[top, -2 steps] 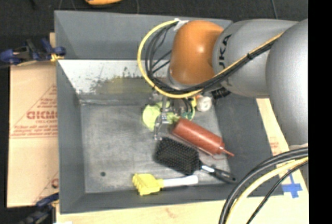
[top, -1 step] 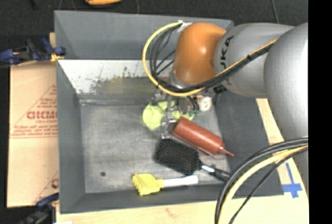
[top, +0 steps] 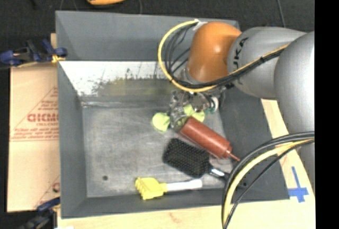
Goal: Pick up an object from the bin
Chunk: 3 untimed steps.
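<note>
Lime-green, soft-looking lump directly beneath the gripper, bulging out to either side of it. Just beside, toward lower right: rust-red bottle, long axis slanting away down-right, nozzle at the far end. Cannot tell whether open or closed. Partly readable on the arm: "UKA"; nothing legible on the bottle.

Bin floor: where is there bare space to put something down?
The left half of the bin floor is bare, from the left wall to the green lump and above the yellow tool in the view. The right side is crowded: gripper, red bottle and black brush sit close together.
</note>
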Each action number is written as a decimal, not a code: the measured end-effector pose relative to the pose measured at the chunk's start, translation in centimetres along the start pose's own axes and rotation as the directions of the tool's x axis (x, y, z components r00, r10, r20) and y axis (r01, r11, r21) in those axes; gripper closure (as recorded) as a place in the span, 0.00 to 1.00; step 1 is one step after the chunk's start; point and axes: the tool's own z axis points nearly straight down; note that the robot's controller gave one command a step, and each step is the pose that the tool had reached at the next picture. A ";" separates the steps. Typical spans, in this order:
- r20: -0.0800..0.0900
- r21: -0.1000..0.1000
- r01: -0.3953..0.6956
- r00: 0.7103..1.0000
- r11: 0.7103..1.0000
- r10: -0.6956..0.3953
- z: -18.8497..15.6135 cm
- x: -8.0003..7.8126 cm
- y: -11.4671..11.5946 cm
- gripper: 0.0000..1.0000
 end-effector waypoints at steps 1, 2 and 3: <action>0.000 0.000 -0.001 1.000 1.000 0.001 0.0 0.0 0.0 1.00; -0.011 -0.004 -0.019 1.000 1.000 0.019 -3.4 1.6 -0.2 1.00; -0.002 0.000 -0.035 0.999 0.999 0.035 -9.1 1.7 -0.5 1.00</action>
